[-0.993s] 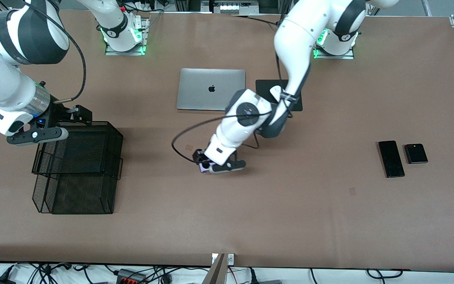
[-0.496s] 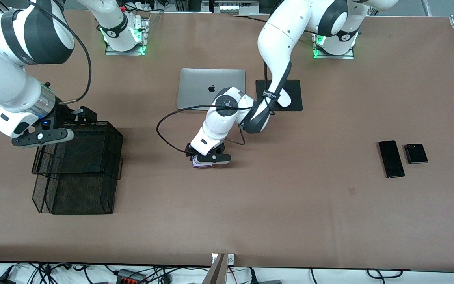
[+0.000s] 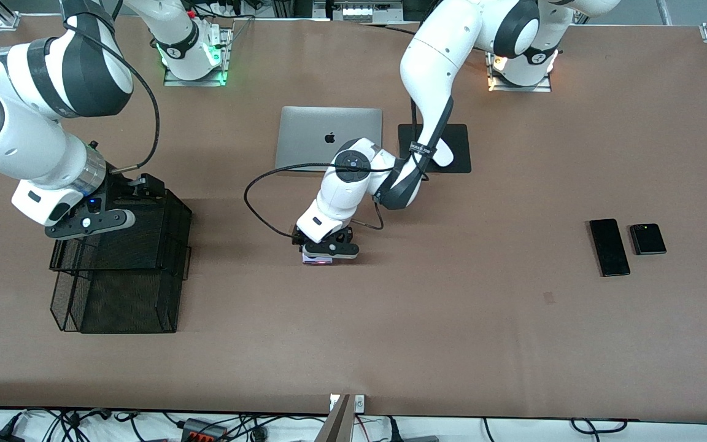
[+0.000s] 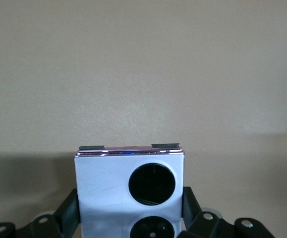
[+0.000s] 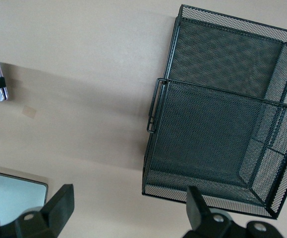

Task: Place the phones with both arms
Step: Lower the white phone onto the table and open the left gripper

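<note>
Two black fingers (image 4: pixel 189 201) of the left gripper (image 3: pixel 324 250) are clamped on the sides of the lilac flip phone (image 4: pixel 129 191), whose two black circles face the wrist camera; in the front view only a sliver of that phone shows under the gripper, low over the brown table (image 3: pixel 452 344) near its middle, nearer to the front camera than the silver laptop (image 3: pixel 328 139). Beside the laptop, toward the left arm's end, lies a black pad (image 3: pixel 461 147). The right gripper (image 3: pixel 89 222) hangs with its jaws spread wide and nothing between them, over the upper tier of the black mesh tray (image 3: pixel 145 245) at the right arm's end of the table. Well apart, toward the left arm's end, the long black phone (image 3: pixel 609 247) and the small black flip phone (image 3: pixel 648 239) lie just beside each other on the table.
</note>
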`<state>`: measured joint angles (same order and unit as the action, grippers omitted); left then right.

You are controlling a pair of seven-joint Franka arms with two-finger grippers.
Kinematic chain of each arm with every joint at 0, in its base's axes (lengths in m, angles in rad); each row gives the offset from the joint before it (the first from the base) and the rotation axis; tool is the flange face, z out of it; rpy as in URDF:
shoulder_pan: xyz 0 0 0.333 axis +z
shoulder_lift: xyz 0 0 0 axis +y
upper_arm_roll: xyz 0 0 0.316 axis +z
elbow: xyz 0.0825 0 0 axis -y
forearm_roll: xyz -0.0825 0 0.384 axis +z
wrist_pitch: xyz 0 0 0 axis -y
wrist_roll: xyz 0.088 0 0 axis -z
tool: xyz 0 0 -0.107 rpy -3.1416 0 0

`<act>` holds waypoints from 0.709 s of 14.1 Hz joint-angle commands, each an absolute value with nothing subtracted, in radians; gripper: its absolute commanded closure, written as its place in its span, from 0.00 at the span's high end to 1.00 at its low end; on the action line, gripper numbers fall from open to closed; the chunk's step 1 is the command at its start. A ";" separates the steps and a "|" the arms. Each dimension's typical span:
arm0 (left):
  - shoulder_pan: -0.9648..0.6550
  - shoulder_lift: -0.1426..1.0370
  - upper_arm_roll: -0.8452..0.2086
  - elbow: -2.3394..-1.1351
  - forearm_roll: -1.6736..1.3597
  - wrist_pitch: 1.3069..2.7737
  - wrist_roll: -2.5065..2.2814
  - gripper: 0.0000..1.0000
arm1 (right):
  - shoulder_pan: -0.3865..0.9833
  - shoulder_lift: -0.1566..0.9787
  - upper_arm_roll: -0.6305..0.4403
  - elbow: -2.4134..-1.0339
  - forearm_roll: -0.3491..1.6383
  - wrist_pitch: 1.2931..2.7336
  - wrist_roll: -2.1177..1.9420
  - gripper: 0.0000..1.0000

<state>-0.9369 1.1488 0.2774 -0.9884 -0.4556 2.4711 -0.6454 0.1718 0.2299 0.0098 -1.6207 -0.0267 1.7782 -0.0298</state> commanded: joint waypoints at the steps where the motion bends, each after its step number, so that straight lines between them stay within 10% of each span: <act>1: -0.948 1.166 0.302 -0.956 -0.485 2.456 -0.618 0.70 | 0.170 0.241 0.006 -1.594 -0.018 1.773 -0.026 1.00; 2: -0.950 1.167 0.302 -0.957 -0.483 2.456 -0.617 1.00 | 0.172 0.241 0.006 -1.595 -0.018 1.773 -0.022 1.00; 10: -0.853 1.070 0.238 -1.014 -0.390 2.378 -0.614 1.00 | 0.179 0.241 0.009 -1.595 -0.018 1.776 -0.020 1.00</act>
<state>-0.9218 1.1397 0.2839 -0.9838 -0.4429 2.4538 -0.6412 0.1722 0.2304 0.0079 -1.6156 -0.0265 1.7785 -0.0298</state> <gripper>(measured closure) 0.000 0.000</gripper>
